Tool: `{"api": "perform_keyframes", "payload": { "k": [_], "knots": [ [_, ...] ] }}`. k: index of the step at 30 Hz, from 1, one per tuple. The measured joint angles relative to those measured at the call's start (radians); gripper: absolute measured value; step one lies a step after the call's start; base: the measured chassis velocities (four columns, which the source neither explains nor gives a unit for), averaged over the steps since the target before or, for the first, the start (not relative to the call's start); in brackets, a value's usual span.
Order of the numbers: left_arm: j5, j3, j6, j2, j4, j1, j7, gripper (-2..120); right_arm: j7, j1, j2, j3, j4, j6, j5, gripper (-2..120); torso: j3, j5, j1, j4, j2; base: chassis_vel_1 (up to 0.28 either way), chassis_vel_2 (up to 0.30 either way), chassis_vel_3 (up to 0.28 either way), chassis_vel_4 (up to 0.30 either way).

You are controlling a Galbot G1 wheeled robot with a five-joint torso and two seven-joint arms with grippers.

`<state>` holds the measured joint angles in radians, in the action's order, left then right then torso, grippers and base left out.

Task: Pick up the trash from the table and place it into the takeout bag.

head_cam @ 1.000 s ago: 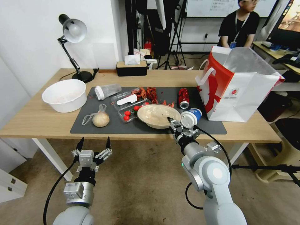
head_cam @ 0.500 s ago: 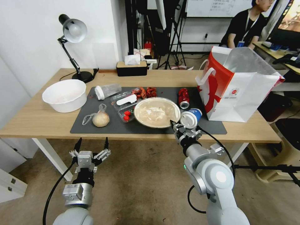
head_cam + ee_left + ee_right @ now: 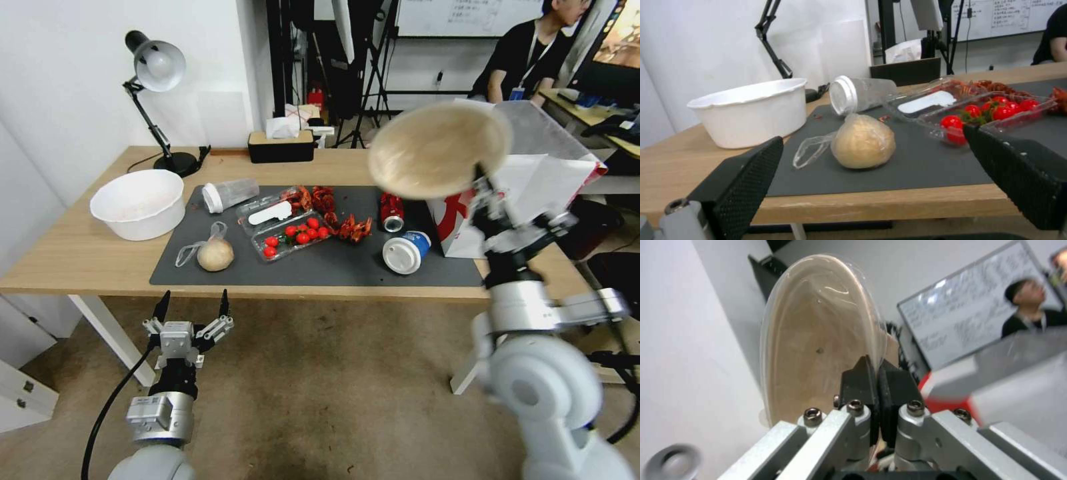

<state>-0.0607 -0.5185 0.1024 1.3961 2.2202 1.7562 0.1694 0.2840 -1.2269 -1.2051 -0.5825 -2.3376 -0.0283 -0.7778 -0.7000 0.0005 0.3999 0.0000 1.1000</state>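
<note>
My right gripper (image 3: 481, 183) is shut on the rim of the beige shallow bowl (image 3: 437, 150), held high and tilted on edge just left of the takeout bag (image 3: 557, 180). The right wrist view shows the black fingers (image 3: 865, 380) pinching the bowl (image 3: 818, 340). On the table's dark mat (image 3: 200, 270) lie the blue-white paper cup (image 3: 405, 252), the red soda can (image 3: 391, 208), the clear plastic cup (image 3: 230, 194) and the bagged bun (image 3: 215, 254). My left gripper (image 3: 192, 307) is held open in front of the table's front edge, facing the bun (image 3: 864, 141).
A large white deep bowl (image 3: 138, 202) stands at the table's left. A clamshell of cherry tomatoes (image 3: 293, 235) and red shell scraps (image 3: 333, 207) lie mid-mat. A desk lamp (image 3: 157, 73) and tissue box (image 3: 281, 145) stand at the back edge.
My right arm has lifted the beige bowl off the mat and swung it up and right beside the takeout bag, tipping it on edge. The left arm has barely moved.
</note>
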Motion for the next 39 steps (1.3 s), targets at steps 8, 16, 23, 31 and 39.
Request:
{"api": "perform_keyframes", "payload": {
  "k": [8, 16, 23, 31, 39],
  "knots": [
    [-0.001, 0.003, 0.001, -0.007, -0.003, -0.003, -0.001, 100, 0.027, 0.078, 0.088, -0.056, 0.062, -0.034, -0.011, 0, 0.000, -0.0003, 0.000, 0.0000, 0.000, 0.000, 0.000, 0.000, 0.000],
    [-0.022, -0.001, -0.005, -0.026, -0.001, -0.003, -0.001, 100, 0.077, 0.181, 0.161, -0.098, 0.160, -0.053, -0.014, 0, 0.000, -0.0003, 0.000, 0.0000, 0.000, 0.000, 0.000, 0.000, 0.000],
    [-0.034, -0.006, -0.013, -0.038, 0.004, -0.005, 0.001, 100, 0.129, 0.237, 0.194, -0.106, 0.233, -0.059, 0.014, 0, 0.000, -0.0003, 0.000, -0.0001, 0.000, 0.000, 0.000, 0.000, 0.000],
    [-0.018, -0.006, -0.056, -0.056, -0.002, -0.006, 0.036, 100, 0.174, 0.271, 0.202, -0.049, 0.394, 0.002, 0.102, 23, 0.000, 0.0000, 0.000, 0.0000, 0.000, 0.000, 0.000, 0.000, 0.000],
    [-0.024, -0.006, -0.070, -0.064, -0.001, -0.010, 0.037, 100, 0.173, 0.276, 0.200, -0.042, 0.401, 0.040, 0.087, 50, 0.000, -0.0006, 0.000, 0.0000, 0.000, 0.000, 0.000, 0.000, 0.000]
  ]
}}
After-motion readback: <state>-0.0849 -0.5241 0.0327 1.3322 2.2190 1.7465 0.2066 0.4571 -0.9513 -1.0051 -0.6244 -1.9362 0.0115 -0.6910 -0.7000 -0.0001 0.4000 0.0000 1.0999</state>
